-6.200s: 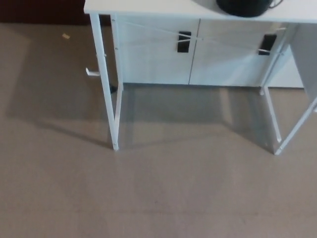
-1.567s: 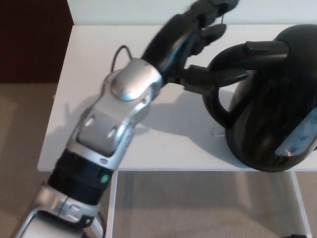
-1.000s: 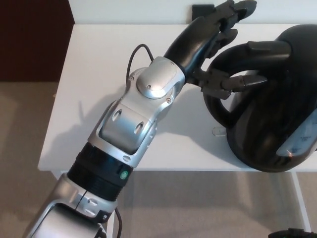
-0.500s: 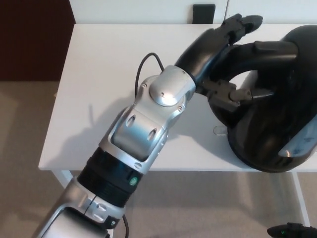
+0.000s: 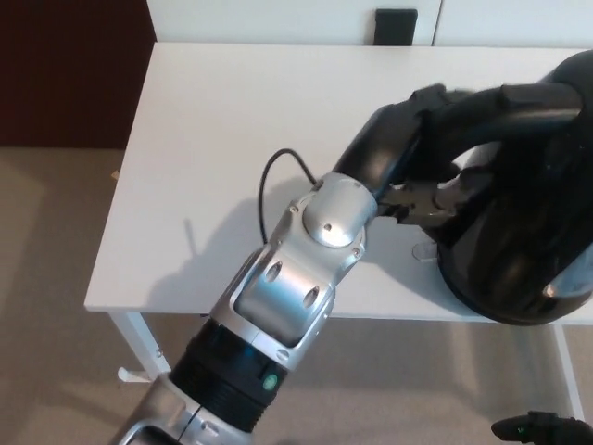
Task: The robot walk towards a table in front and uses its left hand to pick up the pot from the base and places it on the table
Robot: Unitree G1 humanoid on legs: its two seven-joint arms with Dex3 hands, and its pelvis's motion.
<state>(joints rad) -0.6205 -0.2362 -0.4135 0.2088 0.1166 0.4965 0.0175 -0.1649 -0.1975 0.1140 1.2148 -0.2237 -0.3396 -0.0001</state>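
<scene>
Pot (image 5: pixel 523 250) handle is clasped by the left hand (image 5: pixel 397 150), fingers curled.

I log no legible text, label, brand or number, neither on the pot (image 5: pixel 519 250) at 3 o'clock nor on the table (image 5: pixel 232 139).

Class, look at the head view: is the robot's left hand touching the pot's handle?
Yes. In the head view the left hand overlaps the handle of the pot, and its fingers are curled around it.
</scene>
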